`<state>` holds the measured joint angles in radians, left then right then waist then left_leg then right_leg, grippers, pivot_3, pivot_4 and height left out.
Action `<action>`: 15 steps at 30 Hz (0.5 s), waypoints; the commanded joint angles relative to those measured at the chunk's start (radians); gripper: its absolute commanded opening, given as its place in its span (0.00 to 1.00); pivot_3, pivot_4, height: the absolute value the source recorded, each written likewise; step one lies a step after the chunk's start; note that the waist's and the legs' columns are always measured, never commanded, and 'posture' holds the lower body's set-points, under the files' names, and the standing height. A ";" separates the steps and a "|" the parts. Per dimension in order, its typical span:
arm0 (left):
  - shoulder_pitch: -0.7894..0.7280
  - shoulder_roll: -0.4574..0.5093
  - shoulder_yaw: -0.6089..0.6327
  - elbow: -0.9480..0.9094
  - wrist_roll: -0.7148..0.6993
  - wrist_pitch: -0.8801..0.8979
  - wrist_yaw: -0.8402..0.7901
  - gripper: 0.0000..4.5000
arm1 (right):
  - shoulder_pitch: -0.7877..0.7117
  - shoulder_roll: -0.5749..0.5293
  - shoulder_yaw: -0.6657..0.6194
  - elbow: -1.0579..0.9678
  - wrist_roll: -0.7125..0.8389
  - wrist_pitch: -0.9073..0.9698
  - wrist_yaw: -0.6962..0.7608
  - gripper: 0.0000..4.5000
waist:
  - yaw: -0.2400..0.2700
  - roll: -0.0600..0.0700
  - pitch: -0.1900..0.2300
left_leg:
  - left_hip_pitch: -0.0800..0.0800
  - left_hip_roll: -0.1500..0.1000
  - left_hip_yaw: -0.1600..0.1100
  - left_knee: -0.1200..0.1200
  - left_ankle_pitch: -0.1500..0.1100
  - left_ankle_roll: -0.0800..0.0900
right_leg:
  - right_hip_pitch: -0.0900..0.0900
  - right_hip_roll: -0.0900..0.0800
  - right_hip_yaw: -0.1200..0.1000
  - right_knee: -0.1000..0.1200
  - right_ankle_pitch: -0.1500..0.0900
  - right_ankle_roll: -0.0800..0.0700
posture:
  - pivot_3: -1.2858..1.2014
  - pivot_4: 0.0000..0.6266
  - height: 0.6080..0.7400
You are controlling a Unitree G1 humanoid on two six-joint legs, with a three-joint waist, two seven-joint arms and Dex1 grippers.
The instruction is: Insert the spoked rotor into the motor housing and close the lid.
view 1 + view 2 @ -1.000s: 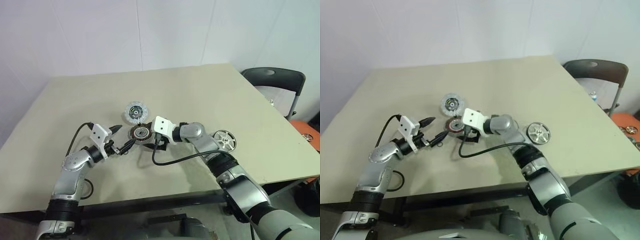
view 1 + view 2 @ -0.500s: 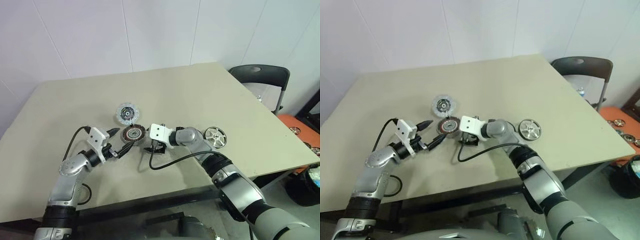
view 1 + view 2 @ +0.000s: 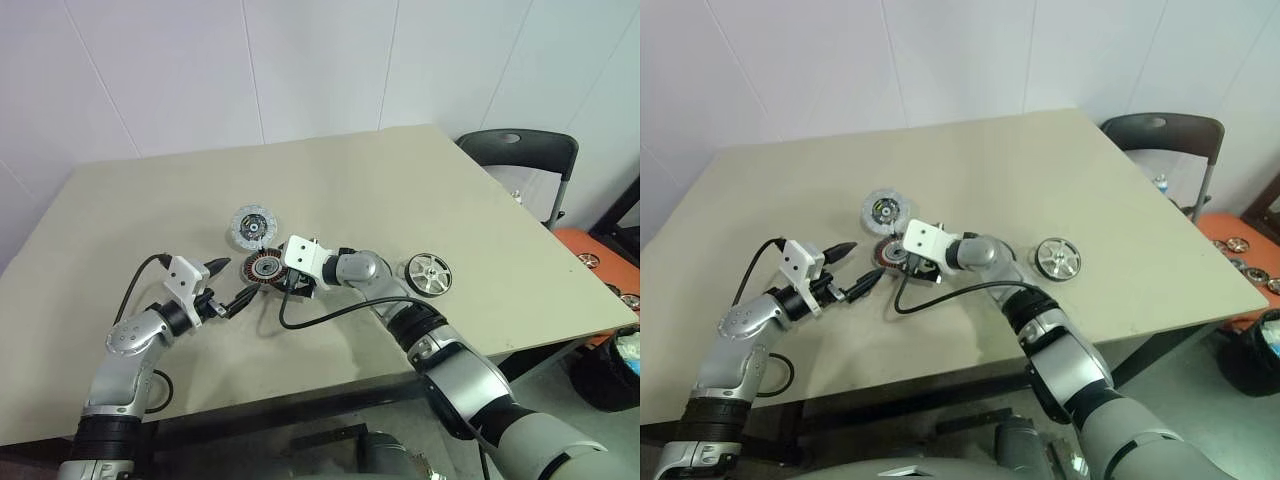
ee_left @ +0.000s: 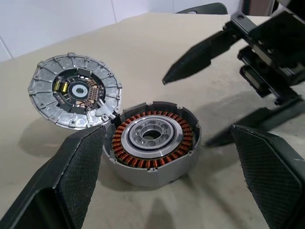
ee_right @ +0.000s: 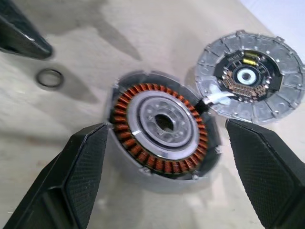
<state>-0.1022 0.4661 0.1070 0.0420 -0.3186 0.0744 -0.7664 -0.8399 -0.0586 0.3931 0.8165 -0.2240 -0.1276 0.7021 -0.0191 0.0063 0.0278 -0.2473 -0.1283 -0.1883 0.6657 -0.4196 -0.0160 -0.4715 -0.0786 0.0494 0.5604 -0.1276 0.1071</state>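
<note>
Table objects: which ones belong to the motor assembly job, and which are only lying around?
Job:
- motor housing
- lid, hinged open beside it
- spoked rotor, on the table

Lying about:
- small metal ring
- chair

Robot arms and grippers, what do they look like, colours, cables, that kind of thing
Both arms are silver-grey metal with black joint bands. Each wrist carries a white boxy block with a looping black cable. The left gripper and right gripper have two black tapering fingers with textured inner pads.
</note>
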 commanded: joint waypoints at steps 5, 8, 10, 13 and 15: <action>-0.005 0.008 0.027 -0.011 -0.015 -0.021 -0.002 1.00 | -0.033 0.042 0.049 0.071 -0.056 -0.071 -0.019 0.91 | -0.003 0.000 0.000 | -0.001 0.001 0.003 0.000 0.000 0.000 | -0.002 0.000 0.000 0.001 0.001 -0.001 | 0.52 0.00 1.00; -0.004 0.008 0.028 -0.011 -0.015 -0.023 0.000 1.00 | -0.026 0.055 0.068 0.085 -0.076 -0.091 -0.026 0.91 | -0.004 0.000 0.000 | 0.000 0.001 0.004 0.000 0.000 0.000 | -0.002 0.000 0.000 0.001 0.002 -0.002 | 0.52 0.00 1.00; -0.005 0.008 0.028 -0.013 -0.015 -0.022 0.001 1.00 | -0.024 0.059 0.074 0.088 -0.086 -0.104 -0.030 0.84 | -0.003 0.000 0.000 | 0.000 0.001 0.005 0.000 0.000 0.000 | -0.002 0.001 0.000 0.001 0.002 -0.003 | 0.52 0.00 1.00; -0.007 0.009 0.028 -0.015 -0.015 -0.020 0.003 1.00 | -0.025 0.060 0.073 0.087 -0.091 -0.111 -0.035 0.63 | -0.003 0.000 0.000 | 0.000 0.001 0.006 0.000 0.000 0.000 | -0.003 0.001 0.000 0.001 0.002 -0.003 | 0.52 0.00 1.00; -0.011 0.010 0.028 -0.013 -0.014 -0.019 0.003 1.00 | -0.028 0.060 0.070 0.089 -0.094 -0.115 -0.041 0.49 | -0.003 0.000 0.000 | 0.000 0.002 0.006 0.000 0.000 0.000 | -0.003 0.001 0.000 0.001 0.003 -0.003 | 0.52 0.00 1.00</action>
<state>-0.0982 0.4660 0.1077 0.0446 -0.3184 0.0716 -0.7631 -0.8423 -0.0087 0.4668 0.9149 -0.3122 -0.2236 0.6728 -0.0221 0.0062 0.0276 -0.2475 -0.1267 -0.1819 0.6658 -0.4197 -0.0162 -0.4742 -0.0780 0.0493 0.5611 -0.1249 0.1040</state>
